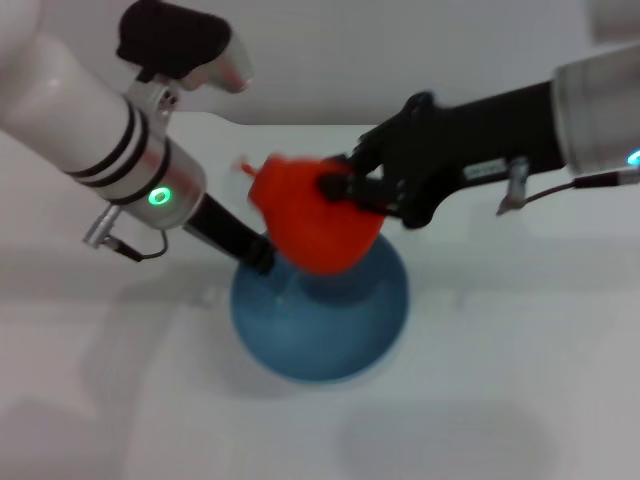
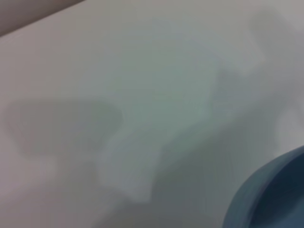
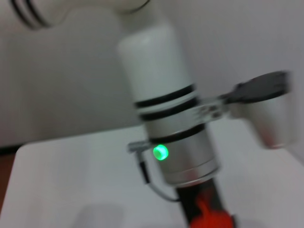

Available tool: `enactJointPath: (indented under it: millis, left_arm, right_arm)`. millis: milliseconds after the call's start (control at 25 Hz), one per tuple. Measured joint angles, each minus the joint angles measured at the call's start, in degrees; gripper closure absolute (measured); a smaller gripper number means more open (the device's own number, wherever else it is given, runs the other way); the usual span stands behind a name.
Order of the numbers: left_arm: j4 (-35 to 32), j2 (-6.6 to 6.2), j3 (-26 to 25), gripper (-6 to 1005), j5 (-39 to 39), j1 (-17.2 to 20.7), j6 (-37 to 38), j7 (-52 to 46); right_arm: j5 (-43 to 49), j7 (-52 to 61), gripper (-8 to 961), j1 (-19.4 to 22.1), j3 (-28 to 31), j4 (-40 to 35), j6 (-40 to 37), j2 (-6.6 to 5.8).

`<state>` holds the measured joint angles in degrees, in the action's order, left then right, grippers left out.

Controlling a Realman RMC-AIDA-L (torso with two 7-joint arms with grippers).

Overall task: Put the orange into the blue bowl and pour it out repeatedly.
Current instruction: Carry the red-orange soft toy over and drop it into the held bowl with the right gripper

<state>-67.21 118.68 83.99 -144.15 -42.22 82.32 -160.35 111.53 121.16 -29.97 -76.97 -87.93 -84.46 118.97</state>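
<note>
Right pincer [image 1: 345, 190] clamped on blurred orange [image 1: 310, 225] over blue bowl [image 1: 320, 320], left pincer [image 1: 262, 258] at bowl's rim, state unclear

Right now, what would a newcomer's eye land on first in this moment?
The vivid orange stands out, held in the right gripper just above the blue bowl at the table's middle. The left gripper reaches down to the bowl's rim from the left, with a green light glowing on its wrist.

Head camera above; left wrist camera close beside blue bowl [image 2: 270, 199].
</note>
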Motion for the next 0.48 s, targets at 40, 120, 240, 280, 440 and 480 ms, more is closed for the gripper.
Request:
enactJointPath:
  millis: [40,120,240,280,440,480]
  left_arm:
    - [-0.1,0.04,0.5,1001,0.6,-0.5,-0.1,-0.1]
    - [-0.5,0.05,0.7,1001,1.8,-1.1,-0.3,-0.2]
    - [-1.7,-0.18,0.2,1001,2.6,-1.2,-0.2,-0.2]
    - [-1.7,-0.18,0.2,1001,2.6,-1.2,-0.2,-0.2]
    - [-2.2,-0.37,0.1,1000,2.6,-0.9,0.1,-0.2]
    - [-2.2,-0.4,0.1,1000,2.6,-0.8,0.2,-0.2]
  right_arm:
    - [0.4,0.0,922,-0.2,-0.9,0.3,0.1,0.0]
    - [1.9,0.0,922,-0.5,-2.9,1.1,0.3,0.02]
    - [4.3,0.4,782,-0.1,-4.3,1.7,0.4,0.17]
    - [4.4,0.4,735,0.1,-4.3,1.8,0.4,0.19]
    - [4.4,0.4,651,0.5,-3.7,2.0,0.4,0.22]
    - [4.4,0.4,629,0.6,-3.5,1.9,0.3,0.26]
